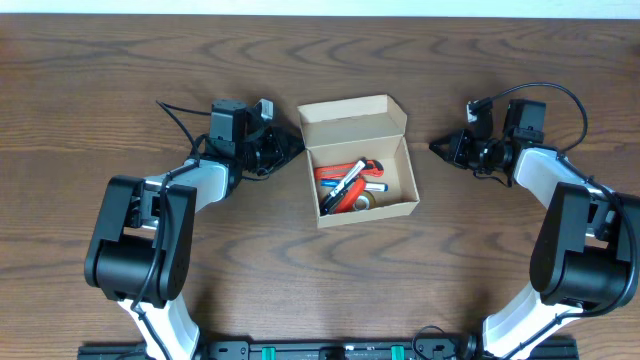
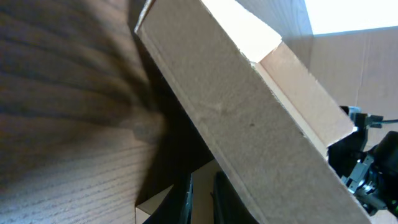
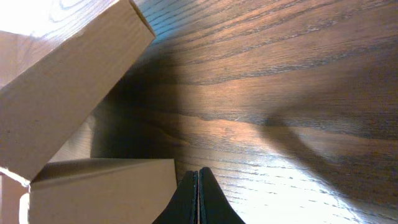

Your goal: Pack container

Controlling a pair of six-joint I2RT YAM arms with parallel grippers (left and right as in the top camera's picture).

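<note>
- dark wood-grain table fills the overhead view, with both arms reaching in from the near edge.
- the container sits at the middle of the table between the two arms, its flap lid tilted back and open.
- inside it lie several box cutters and a pen in a loose pile, red and blue among them, with a roll of tape at the near end.
- the left gripper sits just beside the container's left wall; whether it touches cannot be told.
- its fingers are all but clenched, with only a thin slit between them and nothing seen in it.
- the right gripper is on the container's right side, clearly apart from it, pointing toward it.
- its fingers are pressed flat together, holding nothing, low over bare wood.
</note>
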